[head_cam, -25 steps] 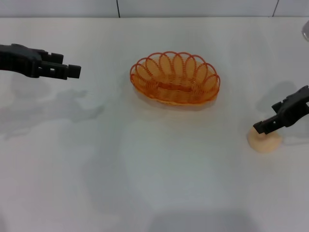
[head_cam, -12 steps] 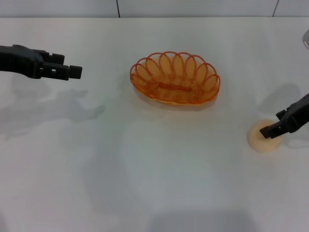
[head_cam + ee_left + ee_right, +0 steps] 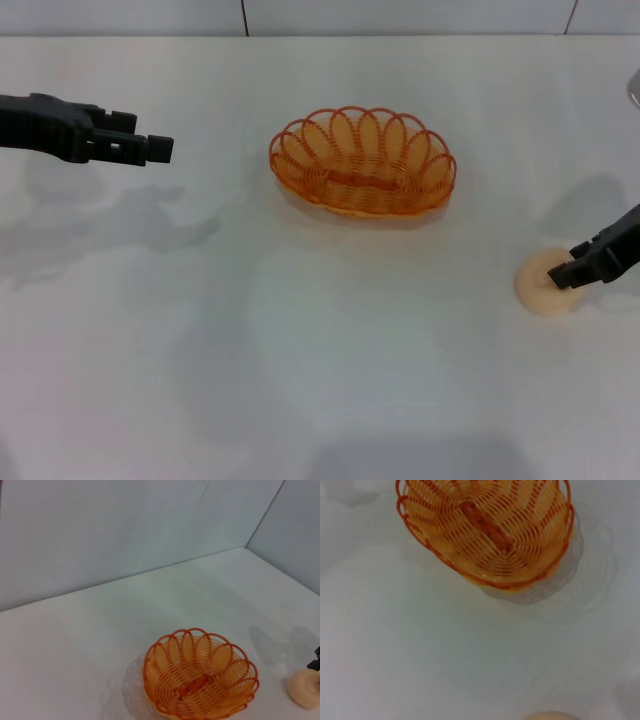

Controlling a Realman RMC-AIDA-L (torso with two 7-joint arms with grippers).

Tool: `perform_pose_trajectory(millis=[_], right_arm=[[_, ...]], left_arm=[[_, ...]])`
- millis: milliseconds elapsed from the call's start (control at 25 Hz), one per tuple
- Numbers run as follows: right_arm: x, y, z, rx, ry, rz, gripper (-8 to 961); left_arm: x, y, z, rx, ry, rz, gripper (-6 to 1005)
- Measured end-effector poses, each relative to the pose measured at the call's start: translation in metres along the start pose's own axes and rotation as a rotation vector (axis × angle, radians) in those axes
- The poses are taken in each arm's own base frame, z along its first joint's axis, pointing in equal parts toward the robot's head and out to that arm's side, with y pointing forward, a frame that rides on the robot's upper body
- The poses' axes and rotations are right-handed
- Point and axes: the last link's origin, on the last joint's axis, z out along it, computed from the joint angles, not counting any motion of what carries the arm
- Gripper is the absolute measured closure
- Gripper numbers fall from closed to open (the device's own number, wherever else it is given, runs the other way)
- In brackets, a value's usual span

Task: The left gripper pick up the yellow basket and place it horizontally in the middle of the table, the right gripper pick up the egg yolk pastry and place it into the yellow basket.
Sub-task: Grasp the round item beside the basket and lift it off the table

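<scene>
The yellow basket (image 3: 362, 162) lies lengthwise across the middle of the white table (image 3: 320, 350), empty; it also shows as the basket (image 3: 200, 680) and the basket (image 3: 485, 530) in the wrist views. My left gripper (image 3: 155, 148) hovers open at the far left, well apart from the basket. The egg yolk pastry (image 3: 540, 287) sits on the table at the right, a pale round bun, seen too as the pastry (image 3: 305, 687) and the pastry's edge (image 3: 550, 716). My right gripper (image 3: 572, 268) is down at the pastry's right side, open, one finger lying over it.
A grey tiled wall (image 3: 300, 15) runs behind the table's far edge. A curved clear thing (image 3: 634, 85) pokes in at the right edge. Bare tabletop stretches between the basket and the pastry and along the front.
My right gripper has dropped lower and slid right, uncovering most of the pastry's top. The left gripper has barely drifted. The basket has stayed put.
</scene>
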Motion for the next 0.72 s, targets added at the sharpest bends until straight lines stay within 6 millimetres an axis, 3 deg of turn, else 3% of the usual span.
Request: perform_pose_trajectory(millis=[320,720], right_arm=[[-0.0017,-0.0001,-0.0007,0.001,0.011,-0.007,575],[-0.006,0.0031,-0.0016,-0.006,-0.003,-0.026,907]], left_arm=[[-0.0026,-0.0011,0.0002,0.006,0.005,0.001,181],[-0.0039,-0.0021,-0.0009,0.012,0.013,0.001,181]])
